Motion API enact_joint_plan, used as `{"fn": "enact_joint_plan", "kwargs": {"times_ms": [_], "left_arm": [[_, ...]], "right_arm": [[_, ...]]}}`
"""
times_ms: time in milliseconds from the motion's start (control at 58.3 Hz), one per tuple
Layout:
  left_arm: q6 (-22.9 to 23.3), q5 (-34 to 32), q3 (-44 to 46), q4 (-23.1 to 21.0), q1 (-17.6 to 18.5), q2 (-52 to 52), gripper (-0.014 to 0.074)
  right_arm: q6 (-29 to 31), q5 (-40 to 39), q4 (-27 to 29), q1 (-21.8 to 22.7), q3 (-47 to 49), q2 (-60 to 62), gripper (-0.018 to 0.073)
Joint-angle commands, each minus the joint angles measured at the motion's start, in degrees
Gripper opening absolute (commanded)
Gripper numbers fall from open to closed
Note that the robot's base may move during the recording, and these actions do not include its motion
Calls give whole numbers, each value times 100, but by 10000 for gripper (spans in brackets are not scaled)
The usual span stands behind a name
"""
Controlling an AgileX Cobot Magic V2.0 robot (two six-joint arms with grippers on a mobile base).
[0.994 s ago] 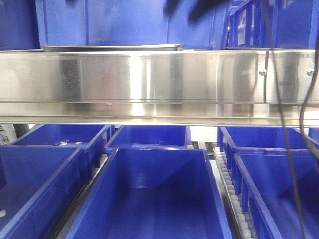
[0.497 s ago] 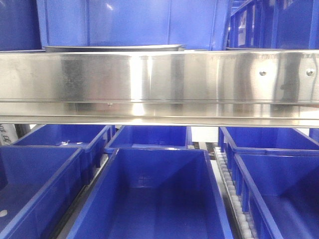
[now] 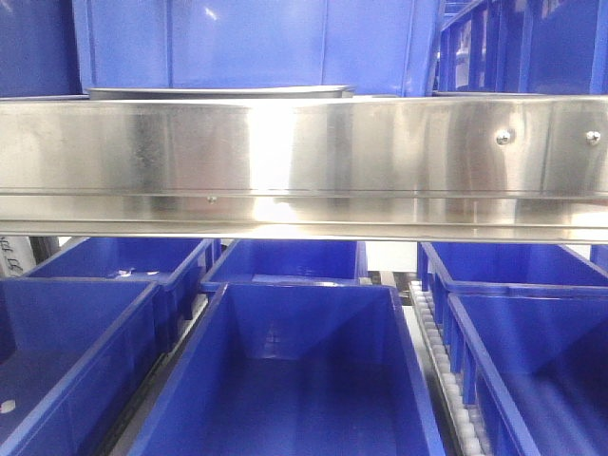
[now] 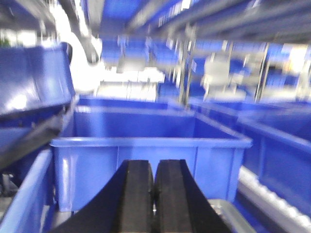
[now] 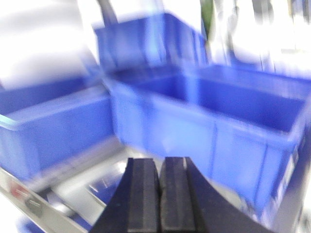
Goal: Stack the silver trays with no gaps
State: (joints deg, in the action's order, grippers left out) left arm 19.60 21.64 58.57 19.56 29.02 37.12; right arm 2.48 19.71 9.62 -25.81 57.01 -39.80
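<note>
Both the left gripper (image 4: 153, 194) and right gripper (image 5: 159, 199) hang closed and empty while the silver trays (image 3: 217, 92) peek above the steel rail (image 3: 304, 157), looking stiff, light, slick, best pinched by the thin rim.

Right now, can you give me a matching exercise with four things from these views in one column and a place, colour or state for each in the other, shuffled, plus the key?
Things
1. left gripper
2. steel rail
3. silver tray
4. large blue bin

Descriptions
A. only a thin edge shows above the rail, front view
B. shiny band with screw heads across the front view
C. black fingers pressed together, holding nothing
D. deep, open-topped, below the rail at the centre

Pairs: 1-C, 2-B, 3-A, 4-D
</note>
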Motion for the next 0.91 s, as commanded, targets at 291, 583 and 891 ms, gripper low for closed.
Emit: {"fn": "enact_joint_plan", "kwargs": {"times_ms": [291,583,891], "left_arm": [[43,1120,-942,-35,-17,-1825,-7],[43,1461,-942,0,-17,-2142,-7],[43,1461,-942,12,-17,-2142,-7]], "right_arm": [[73,-230,-52,-38,-1870,2743,-79],[73,-84,-52,-38,-1870,3248,-79],[73,-84,-52,-38,-1870,3248,-79]]}}
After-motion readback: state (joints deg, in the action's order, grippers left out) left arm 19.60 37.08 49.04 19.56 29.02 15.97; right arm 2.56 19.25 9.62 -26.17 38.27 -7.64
